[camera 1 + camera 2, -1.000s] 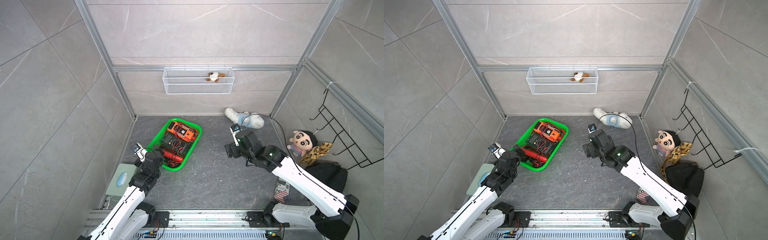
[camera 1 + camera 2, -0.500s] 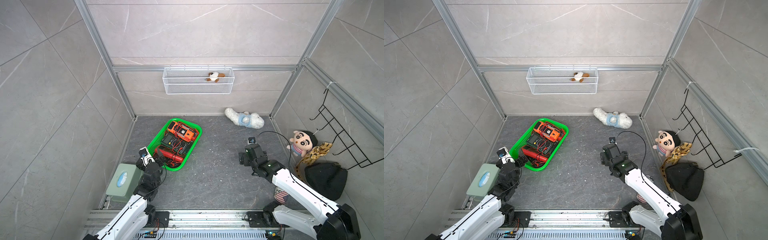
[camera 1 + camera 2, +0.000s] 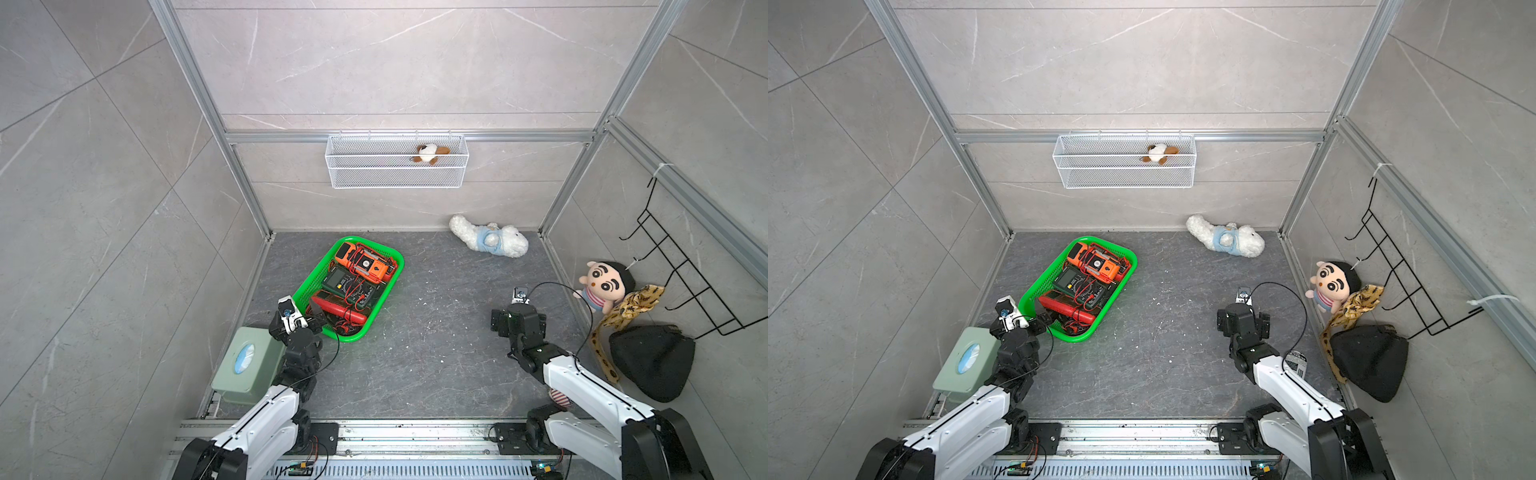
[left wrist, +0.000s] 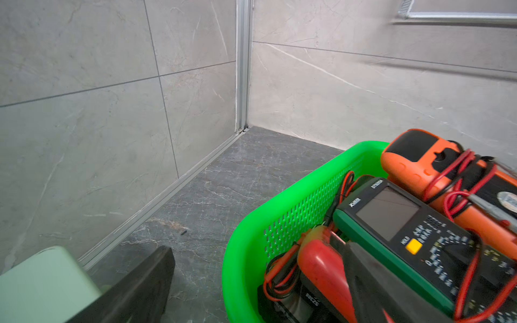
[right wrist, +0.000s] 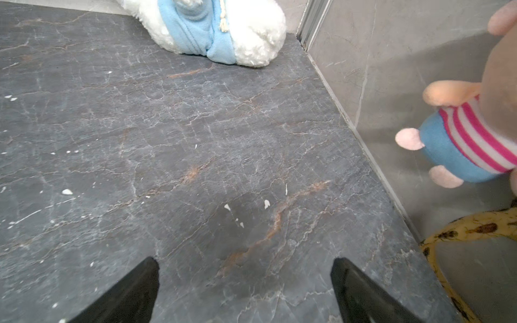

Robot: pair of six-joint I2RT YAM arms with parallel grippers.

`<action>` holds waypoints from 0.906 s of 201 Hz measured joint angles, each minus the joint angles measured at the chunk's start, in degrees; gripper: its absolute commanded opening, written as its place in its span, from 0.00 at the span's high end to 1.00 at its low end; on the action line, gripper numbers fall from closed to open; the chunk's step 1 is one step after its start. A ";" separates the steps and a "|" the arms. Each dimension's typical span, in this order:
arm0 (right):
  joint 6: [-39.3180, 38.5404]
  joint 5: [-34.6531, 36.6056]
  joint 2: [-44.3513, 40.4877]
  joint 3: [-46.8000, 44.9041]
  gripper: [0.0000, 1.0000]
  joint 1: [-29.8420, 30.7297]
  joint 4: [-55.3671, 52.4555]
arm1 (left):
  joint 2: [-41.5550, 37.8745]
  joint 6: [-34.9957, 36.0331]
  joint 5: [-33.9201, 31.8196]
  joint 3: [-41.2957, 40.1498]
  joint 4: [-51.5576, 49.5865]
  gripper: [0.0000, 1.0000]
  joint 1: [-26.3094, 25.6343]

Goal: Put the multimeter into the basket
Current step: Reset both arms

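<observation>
The basket [image 3: 319, 269] sat left of centre in both top views, a bright green plastic tray with rounded corners and rows of small holes in its walls, set at a slant on the dark stone floor [image 3: 428, 332]. Three meters filled it. The orange multimeter [image 3: 365, 262] lay at the upper end, wrapped in red and black leads. The dark multimeter [image 4: 391, 221], edged in green with a grey screen and a yellow button, lay across the middle. The red multimeter [image 4: 319, 260] lay at the lower end among coiled leads.

The left gripper [image 4: 258, 249] stood at the basket's lower left corner with its fingers spread wide and holding nothing. One finger was outside the rim over the floor and the other above the red and dark meters; whether it touched them could not be told. The pale green tissue box [image 3: 245, 365] was just beside that arm, against the left wall.

The right gripper [image 5: 245, 263] was at the lower right of the top views, its fingers also wide apart over bare floor. A broad stretch of floor lay between it and the basket [image 3: 1049, 269]. A white plush [image 3: 490, 241] lay along the back wall at upper right. A doll [image 3: 602, 286], a spotted scarf [image 3: 631, 303] and a black bag [image 3: 648, 361] lined the right edge.
</observation>
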 measured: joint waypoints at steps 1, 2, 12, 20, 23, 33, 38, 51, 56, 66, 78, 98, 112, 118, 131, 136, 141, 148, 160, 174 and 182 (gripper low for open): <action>-0.13 0.00 0.26 -0.02 0.00 -0.17 0.39 | 0.11 0.00 0.09 -0.04 0.13 0.02 0.13; -0.13 -0.02 0.37 -0.04 0.00 -0.26 0.59 | 0.24 -0.02 0.17 -0.09 0.26 0.02 0.26; -0.39 -0.28 1.90 -0.09 0.00 -1.55 3.30 | 1.73 -0.04 1.14 -0.76 2.25 0.02 2.01; -0.57 -0.66 3.17 -0.11 0.00 -2.56 5.46 | 2.95 -0.04 2.25 -1.36 3.87 0.02 3.58; -0.55 -0.90 3.72 -0.17 0.00 -3.10 6.47 | 3.54 -0.04 2.62 -1.57 4.59 0.02 4.33; -0.72 -1.81 5.01 -0.46 0.00 -4.39 9.05 | 5.18 -0.04 3.65 -2.03 6.49 0.02 5.97; -0.74 -2.38 5.64 -0.72 0.01 -5.16 10.56 | 6.25 -0.02 4.09 -2.12 7.39 0.02 6.80; -0.74 -3.67 6.91 -1.46 0.00 -6.80 13.46 | 9.07 0.00 5.38 -2.12 9.92 0.02 8.48; -0.72 -4.22 7.26 -1.73 0.00 -7.32 14.36 | 10.16 0.02 5.73 -2.12 10.84 0.02 8.96; -0.74 -5.29 7.67 -2.10 0.00 -8.17 15.82 | 12.11 0.07 6.62 -2.14 12.79 0.02 9.70; -0.74 -6.73 8.04 -2.21 0.00 -9.22 17.59 | 14.62 0.39 7.37 -2.14 15.08 0.02 10.32; -0.90 -9.01 8.83 -2.21 0.00 -10.78 21.03 | 18.40 0.81 8.61 -2.14 18.67 0.02 10.97; -1.11 -10.45 9.97 -2.21 0.00 -11.65 23.23 | 20.46 0.83 8.81 -1.97 21.07 0.02 11.21; -1.22 -11.17 10.78 -2.21 0.00 -12.02 24.41 | 21.29 0.83 9.03 -1.86 22.05 0.02 11.34; -1.60 -12.63 12.63 -2.21 0.00 -12.70 26.58 | 22.95 0.81 9.18 -1.51 23.80 0.02 11.67; -1.70 -13.20 13.40 -2.21 0.00 -12.94 27.39 | 23.54 0.79 9.18 -1.42 24.46 0.02 11.78; -1.84 -13.79 14.12 -2.21 0.00 -13.18 28.33 | 24.04 0.79 9.16 -1.38 25.11 0.02 11.93; -1.86 -14.62 15.43 -2.21 0.00 -13.51 30.01 | 24.76 0.66 9.11 -1.38 26.03 0.02 12.22; -2.03 -16.20 17.94 -2.27 0.00 -14.01 33.35 | 26.01 0.22 9.03 -1.38 27.65 0.02 12.94; -2.27 -18.03 20.72 -2.54 0.00 -14.29 36.87 | 26.62 -0.33 8.98 -1.16 28.09 0.02 13.68; -2.60 -19.28 22.14 -2.71 0.00 -14.36 38.29 | 26.62 -0.37 9.07 -1.01 27.93 0.02 14.03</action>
